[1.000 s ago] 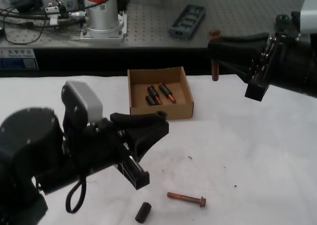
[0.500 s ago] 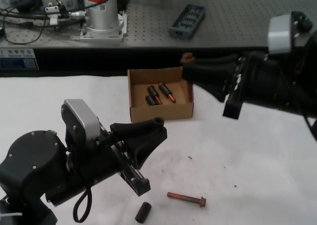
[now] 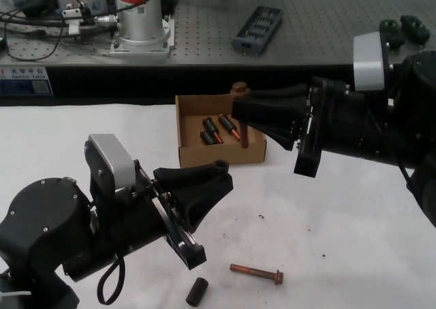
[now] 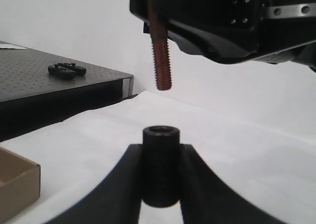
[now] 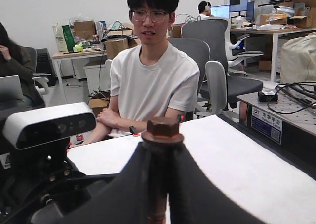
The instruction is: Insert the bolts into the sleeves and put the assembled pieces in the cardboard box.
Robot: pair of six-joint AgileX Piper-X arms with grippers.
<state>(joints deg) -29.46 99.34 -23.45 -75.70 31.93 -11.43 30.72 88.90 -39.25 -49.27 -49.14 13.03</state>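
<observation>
Several assembled pieces already lie in the cardboard box. The left gripper clamps an upright sleeve. The right gripper holds a bolt thread-down above it, not yet inserted. A loose bolt and a loose sleeve wait on the worktop.

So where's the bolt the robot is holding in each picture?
High view: the bolt stands upright in the right hand, in front of the cardboard box's right side.
Left wrist view: the bolt hangs thread-down above the sleeve in the left hand.
Right wrist view: the bolt shows its head between the fingers.
Shared landmark: the right hand gripping it.
</observation>
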